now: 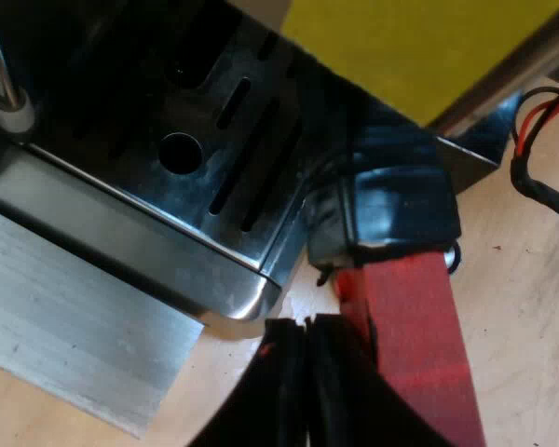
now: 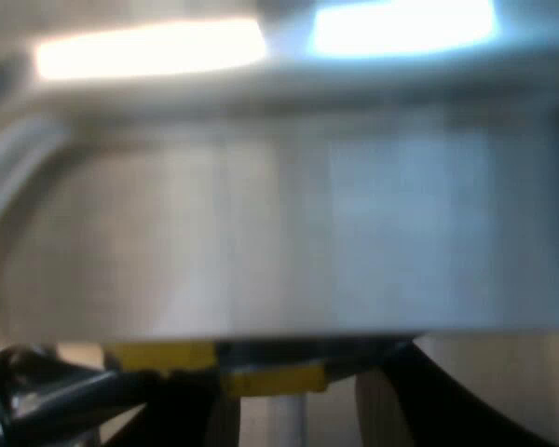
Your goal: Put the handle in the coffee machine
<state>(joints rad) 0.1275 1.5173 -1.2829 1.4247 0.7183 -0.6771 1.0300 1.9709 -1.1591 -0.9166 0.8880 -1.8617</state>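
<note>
Beside 1 machine (image 1: 182,200), 1 red-ended handle (image 1: 405,298).

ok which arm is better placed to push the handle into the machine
Left, likely: the left gripper sits right beside the handle's red end at the machine's slotted tray. The right gripper faces a pale metal surface.

A pale wooden table (image 1: 531,317) carries the espresso machine (image 1: 168,168) and a brushed metal sheet (image 1: 65,326).
</note>
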